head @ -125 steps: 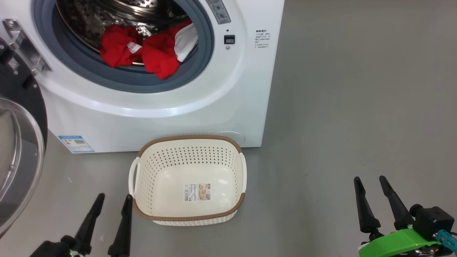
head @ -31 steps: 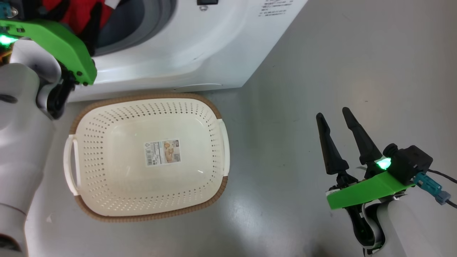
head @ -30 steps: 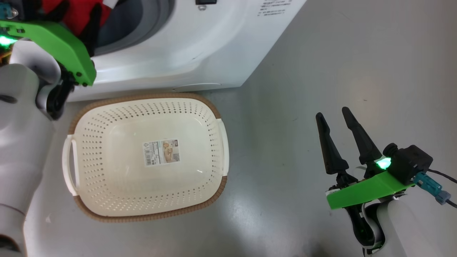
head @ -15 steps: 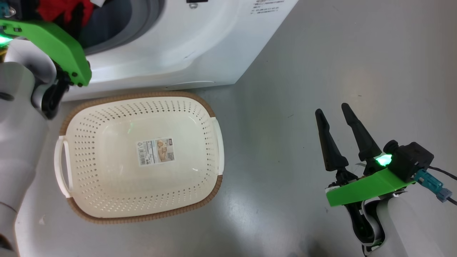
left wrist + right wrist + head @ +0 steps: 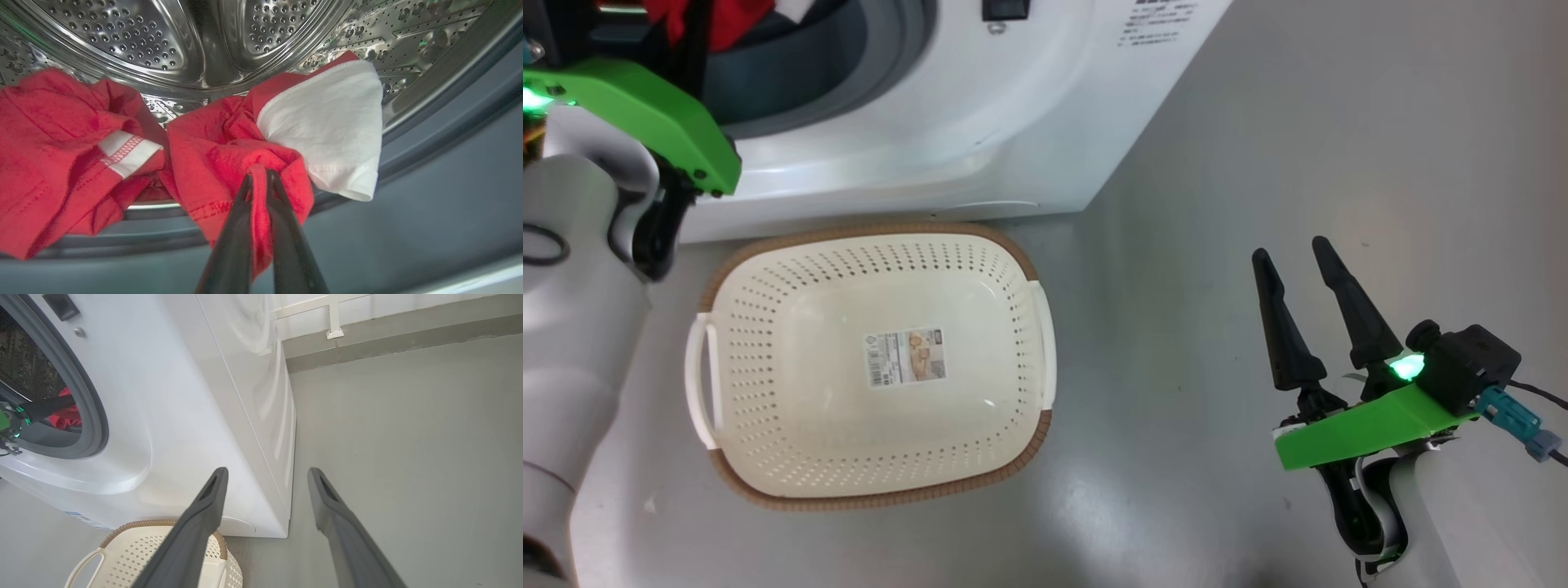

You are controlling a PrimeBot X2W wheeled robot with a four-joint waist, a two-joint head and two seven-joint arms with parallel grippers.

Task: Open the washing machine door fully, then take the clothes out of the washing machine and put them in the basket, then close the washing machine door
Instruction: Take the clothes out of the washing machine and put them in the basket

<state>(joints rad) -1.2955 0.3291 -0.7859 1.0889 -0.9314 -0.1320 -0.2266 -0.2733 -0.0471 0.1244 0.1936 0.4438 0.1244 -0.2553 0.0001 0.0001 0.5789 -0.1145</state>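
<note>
Left pincer pinches a bunched fold of the red clothes, heaped just ahead at the lip of the drum. Soft, light, limp (likely to trail); thick folds grip best.

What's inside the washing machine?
Inside the big white washing machine, bright red clothes with white trim lie in the shiny holey steel drum. The left gripper pinches a red fold. Anything under the heap is hidden.
</note>
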